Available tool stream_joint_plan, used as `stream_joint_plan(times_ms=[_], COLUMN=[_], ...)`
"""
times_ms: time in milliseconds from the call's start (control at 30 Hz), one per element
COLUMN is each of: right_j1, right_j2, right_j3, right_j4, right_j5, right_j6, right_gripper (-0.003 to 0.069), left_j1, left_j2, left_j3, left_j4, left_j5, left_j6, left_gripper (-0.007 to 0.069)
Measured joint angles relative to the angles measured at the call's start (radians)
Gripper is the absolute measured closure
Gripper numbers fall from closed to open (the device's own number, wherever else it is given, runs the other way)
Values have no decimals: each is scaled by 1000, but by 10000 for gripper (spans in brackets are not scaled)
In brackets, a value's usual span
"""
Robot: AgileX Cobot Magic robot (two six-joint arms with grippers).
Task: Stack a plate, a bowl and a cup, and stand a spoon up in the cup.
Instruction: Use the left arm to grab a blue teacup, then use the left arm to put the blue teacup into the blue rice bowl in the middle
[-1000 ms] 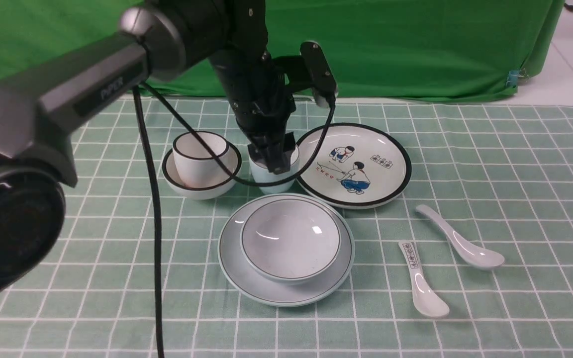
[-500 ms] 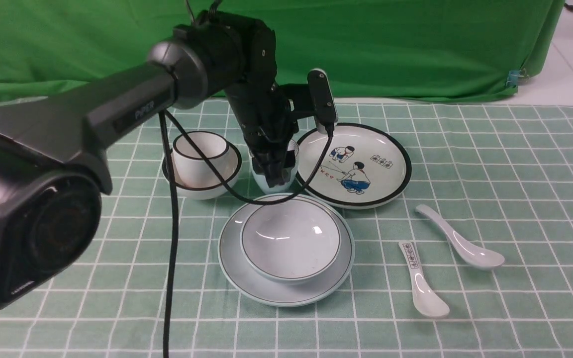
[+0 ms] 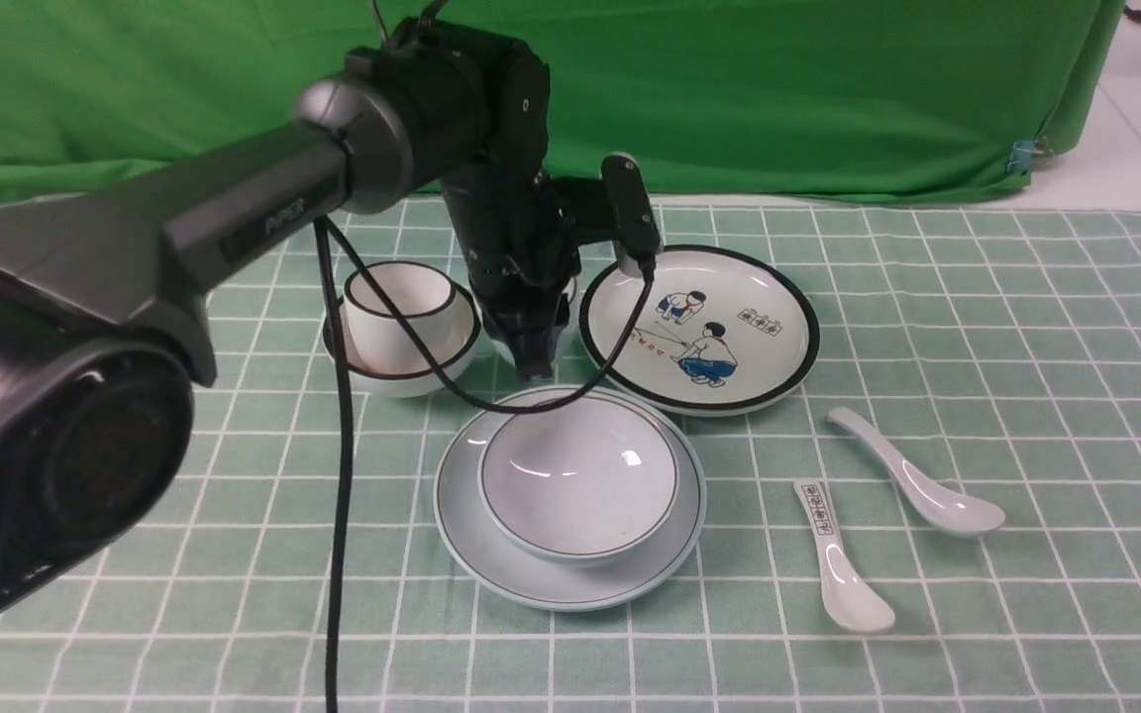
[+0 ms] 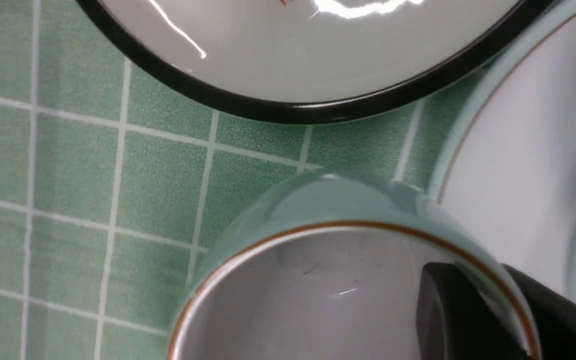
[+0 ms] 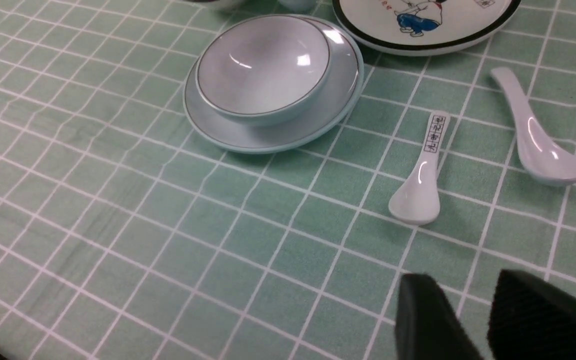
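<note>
Left pincer (image 3: 534,371) narrowed, fingers astride cup's (image 4: 348,200) rim, apparently gripping wall; plate (image 3: 462,535) edge close by.

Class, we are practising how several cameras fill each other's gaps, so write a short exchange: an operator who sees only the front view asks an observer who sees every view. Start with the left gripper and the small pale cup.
Operator: The arm hides most of the cup. How is the left gripper placed on it?
Observer: The left gripper has its fingers on either side of the cup's wall, one inside, one outside.
Operator: Is there a spoon in the cup?
Observer: No spoon shows in the visible part of its inside, only small dark marks.
</note>
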Motion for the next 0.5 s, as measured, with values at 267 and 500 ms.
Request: stream_joint_plan(times_ms=[267,500], right_j1=[0,0], right_j2=[0,0], right_j3=[0,0], right_j4=[0,0], right_j5=[-19,-27], right_j6=[-16,-20], right_gripper=[422,422], left_j1=[-111,-178], left_j2=[-254,-250], left_j3=[190,391], left_j4=[-30,-40], left_j5=[62,20], left_j6=[-138,-163], left_gripper=[587,587])
